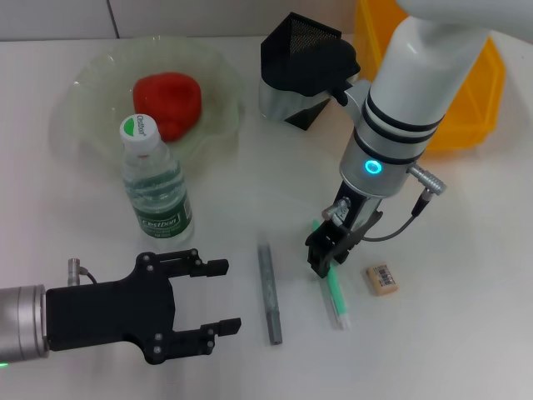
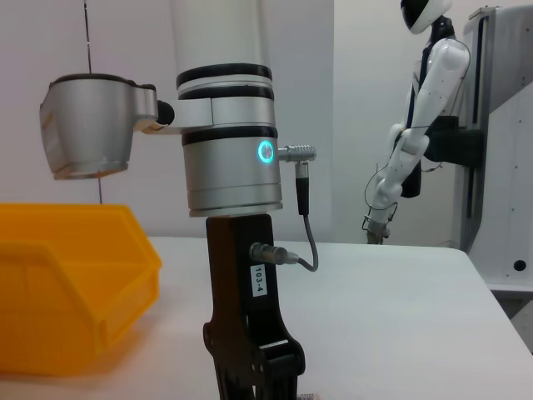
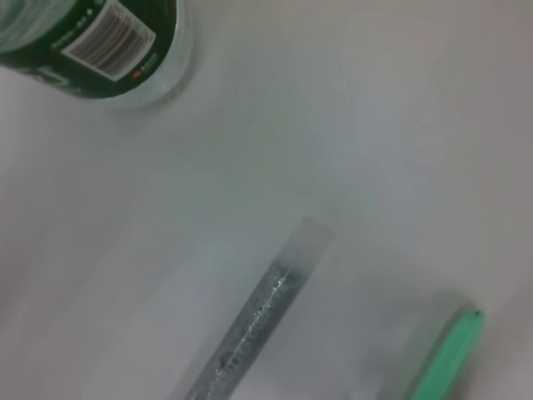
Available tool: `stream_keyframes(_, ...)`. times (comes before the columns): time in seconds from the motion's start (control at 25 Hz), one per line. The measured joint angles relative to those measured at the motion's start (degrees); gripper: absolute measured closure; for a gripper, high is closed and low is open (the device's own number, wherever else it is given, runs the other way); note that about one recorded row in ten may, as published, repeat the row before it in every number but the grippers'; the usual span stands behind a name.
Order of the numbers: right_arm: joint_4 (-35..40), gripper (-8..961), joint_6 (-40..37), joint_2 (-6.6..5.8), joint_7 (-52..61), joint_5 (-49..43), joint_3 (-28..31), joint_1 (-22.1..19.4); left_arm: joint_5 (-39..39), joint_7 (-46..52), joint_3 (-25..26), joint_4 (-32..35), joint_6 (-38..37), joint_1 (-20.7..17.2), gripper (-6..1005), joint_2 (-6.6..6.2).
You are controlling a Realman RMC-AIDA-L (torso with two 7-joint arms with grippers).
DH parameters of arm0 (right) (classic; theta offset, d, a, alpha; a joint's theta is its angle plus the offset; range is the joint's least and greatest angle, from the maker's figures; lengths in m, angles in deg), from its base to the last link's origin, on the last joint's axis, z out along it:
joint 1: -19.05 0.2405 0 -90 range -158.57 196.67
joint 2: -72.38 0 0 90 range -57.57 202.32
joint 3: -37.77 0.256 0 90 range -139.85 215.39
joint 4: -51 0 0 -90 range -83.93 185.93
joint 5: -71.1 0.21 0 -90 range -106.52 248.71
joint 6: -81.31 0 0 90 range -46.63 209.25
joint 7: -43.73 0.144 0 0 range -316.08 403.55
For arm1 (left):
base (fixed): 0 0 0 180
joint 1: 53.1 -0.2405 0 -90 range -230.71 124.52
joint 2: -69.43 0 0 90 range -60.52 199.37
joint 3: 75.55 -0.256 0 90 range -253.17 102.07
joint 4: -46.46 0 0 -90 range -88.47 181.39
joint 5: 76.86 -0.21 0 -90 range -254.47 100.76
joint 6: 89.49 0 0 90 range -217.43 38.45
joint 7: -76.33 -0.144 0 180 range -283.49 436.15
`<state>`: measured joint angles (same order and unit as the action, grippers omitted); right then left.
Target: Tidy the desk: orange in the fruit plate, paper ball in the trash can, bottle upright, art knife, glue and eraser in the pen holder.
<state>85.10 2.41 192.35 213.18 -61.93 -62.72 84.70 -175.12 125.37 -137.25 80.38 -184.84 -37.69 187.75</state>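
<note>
A red-orange fruit (image 1: pixel 169 102) lies in the pale green fruit plate (image 1: pixel 92 83) at the back left. In front of it the bottle (image 1: pixel 156 190) stands upright with its cap on. The grey art knife (image 1: pixel 269 293), green glue stick (image 1: pixel 335 293) and eraser (image 1: pixel 381 279) lie on the desk. My right gripper (image 1: pixel 323 265) is down at the glue stick's far end. My left gripper (image 1: pixel 218 297) hovers open and empty, left of the knife. The black mesh pen holder (image 1: pixel 304 58) stands at the back. No paper ball is in view.
A yellow bin (image 1: pixel 466 92) sits at the back right, behind my right arm, and also shows in the left wrist view as the yellow bin (image 2: pixel 67 283). The right wrist view shows the bottle's base (image 3: pixel 108 42), the knife (image 3: pixel 258 325) and the glue stick (image 3: pixel 445 358).
</note>
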Motion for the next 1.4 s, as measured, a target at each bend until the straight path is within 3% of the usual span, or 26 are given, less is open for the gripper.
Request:
stream_keyframes(0.52,0.80,853,-1.20,0.00,0.00,-0.14,-2.21,0.15,0.00,0.00,0.00,-0.35,0.36,0.53,325,0.02)
stream_keyframes(0.6,2.06,895,-1.92,0.00,0.00,-0.14,-2.23,-0.36,0.00,-0.01,0.00,-0.35,0.38,0.53,325,0.03)
stream_keyframes(0.8,6.99,898,-3.94,-0.47,0.00,-0.31,-0.80,-3.68,0.00,0.00,0.00,-0.35,0.42,0.99,326,0.06)
stream_keyframes(1.12,25.09,901,-12.55,-0.72,-0.56,-5.97,13.13,-14.43,0.11,0.00,0.10,-0.35,0.43,1.15,326,0.06)
stream_keyframes(1.24,36.38,902,-20.42,-0.83,-3.41,-5.89,25.98,-19.38,0.27,0.00,0.34,-0.35,0.32,1.42,326,0.07)
stream_keyframes(1.4,40.29,903,-23.89,-1.57,-5.16,-8.68,28.40,-19.86,0.31,0.06,0.44,-0.35,0.32,1.67,326,0.11)
